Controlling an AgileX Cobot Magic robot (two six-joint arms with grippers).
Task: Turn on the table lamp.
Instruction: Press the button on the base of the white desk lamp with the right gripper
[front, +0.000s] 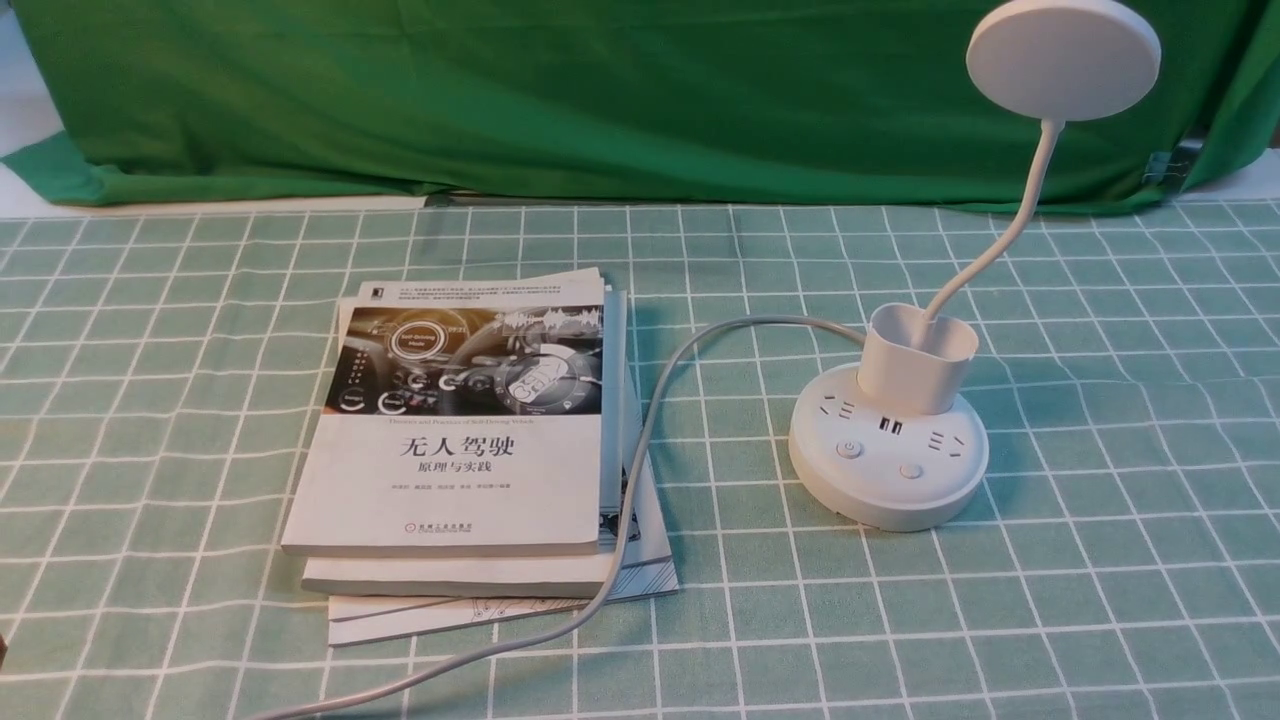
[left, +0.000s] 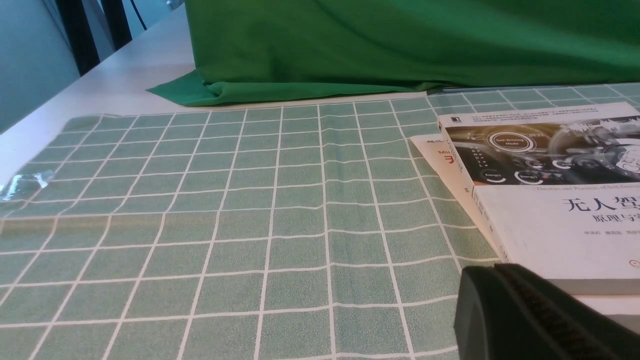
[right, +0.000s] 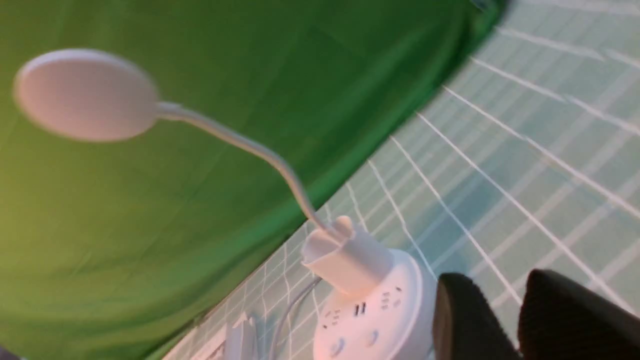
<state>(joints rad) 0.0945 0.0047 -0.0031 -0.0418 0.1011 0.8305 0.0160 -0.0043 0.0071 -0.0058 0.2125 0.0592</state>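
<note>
— As seen from its wrist: right gripper (right: 500, 282) slightly spread, pinching nothing?
— Yes, and just beside the round base of the table lamp (front: 888, 455). Stands on the tabletop (front: 1100, 580), three o'clock from the books (front: 460, 440).
— Left gripper (left: 505, 300)?
— Shut, holding nothing; fingers (left: 540, 320) showing, near the books.

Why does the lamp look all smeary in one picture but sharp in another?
Right wrist view: the table lamp and the lines of the tablecloth are smeared and tilted, likely from camera shake. Front view: sharp and evenly lit, with soft shadows beside the books and the lamp's base. Left wrist view: sharp too, and the print on the books is readable.
</note>
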